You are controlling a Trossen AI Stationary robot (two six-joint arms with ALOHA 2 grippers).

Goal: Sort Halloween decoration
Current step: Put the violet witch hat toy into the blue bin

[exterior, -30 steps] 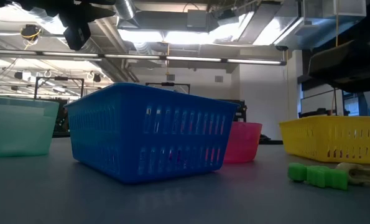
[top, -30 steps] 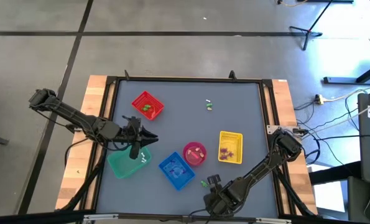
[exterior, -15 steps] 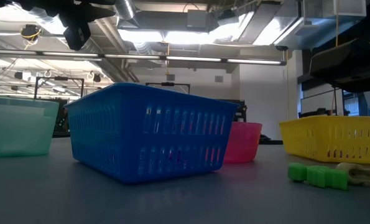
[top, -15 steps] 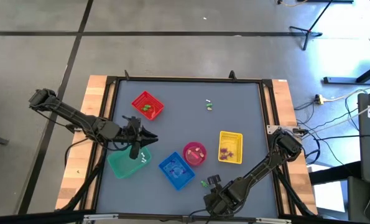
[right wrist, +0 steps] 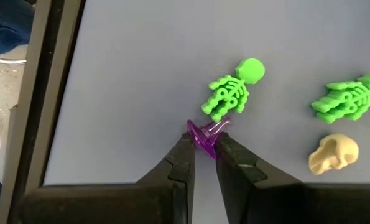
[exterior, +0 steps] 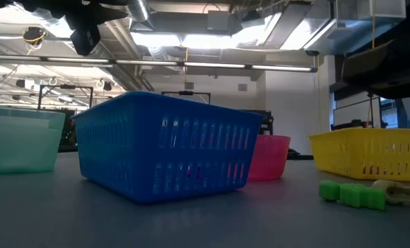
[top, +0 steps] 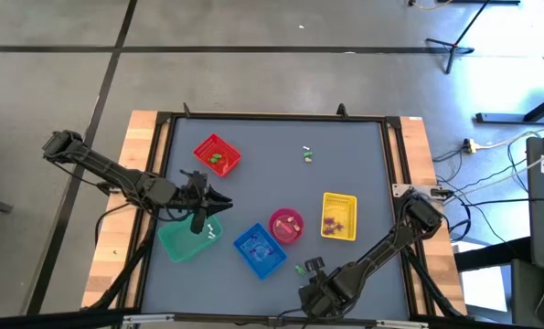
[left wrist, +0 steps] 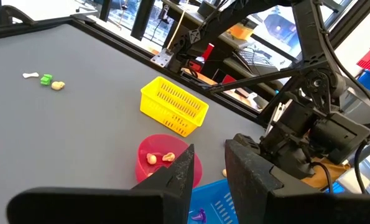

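The decorations are tiny trinkets. Two green skeletons (right wrist: 231,93) (right wrist: 346,99) and a cream skull (right wrist: 334,152) lie flat on the grey table near its near edge, where the high view shows a green speck (top: 301,269). My right gripper (right wrist: 203,149) is there, shut on a purple trinket (right wrist: 204,134). A few more trinkets (top: 307,153) lie far back on the table. My left gripper (top: 218,201) hovers over the teal basket's (top: 186,239) far edge, open by a narrow gap and empty. My right gripper pinches the purple trinket between its two fingertips (right wrist: 183,152), with the trinket's end (right wrist: 197,130) sticking out past them beside the nearer green skeleton. Whether the trinket still touches the table cannot be told.
A red basket (top: 217,156) holds green pieces, a yellow basket (top: 338,217) purple ones, a pink bowl (top: 286,225) cream ones, and the teal basket white ones. A blue basket (top: 259,249) stands between the teal basket and the pink bowl. A raised black frame (top: 272,118) rims the table.
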